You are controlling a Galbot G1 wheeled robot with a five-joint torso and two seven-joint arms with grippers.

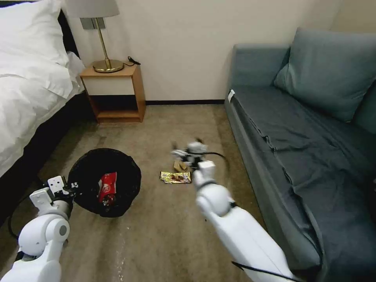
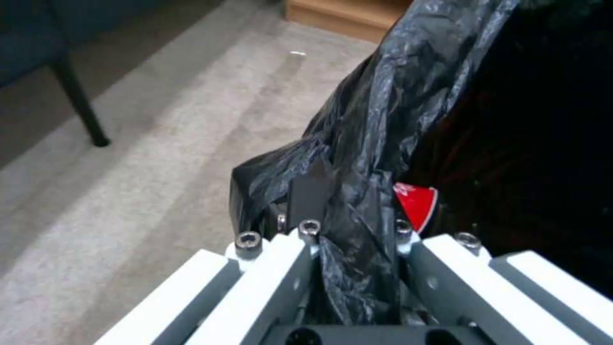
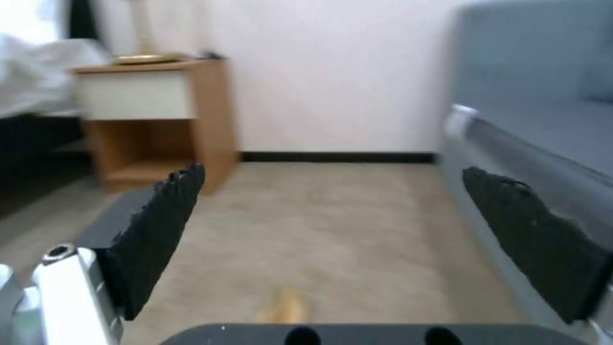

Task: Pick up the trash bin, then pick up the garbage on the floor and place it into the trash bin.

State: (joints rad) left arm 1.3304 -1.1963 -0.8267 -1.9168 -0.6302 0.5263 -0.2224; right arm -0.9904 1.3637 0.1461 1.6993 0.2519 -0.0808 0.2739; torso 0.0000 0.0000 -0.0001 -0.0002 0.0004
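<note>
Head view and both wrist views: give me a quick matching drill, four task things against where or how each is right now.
1. red-and-white snack packet
2. gold wrapper
3. left gripper
4. right gripper

a. open, above the carpet
b. inside the trash bin
c. flat on the carpet
d. clamped on the bin's black liner

Pairs: 1-b, 2-c, 3-d, 4-a

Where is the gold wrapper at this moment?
The gold wrapper lies on the carpet in the head view, between the trash bin and the sofa, just beside the right gripper.
</note>
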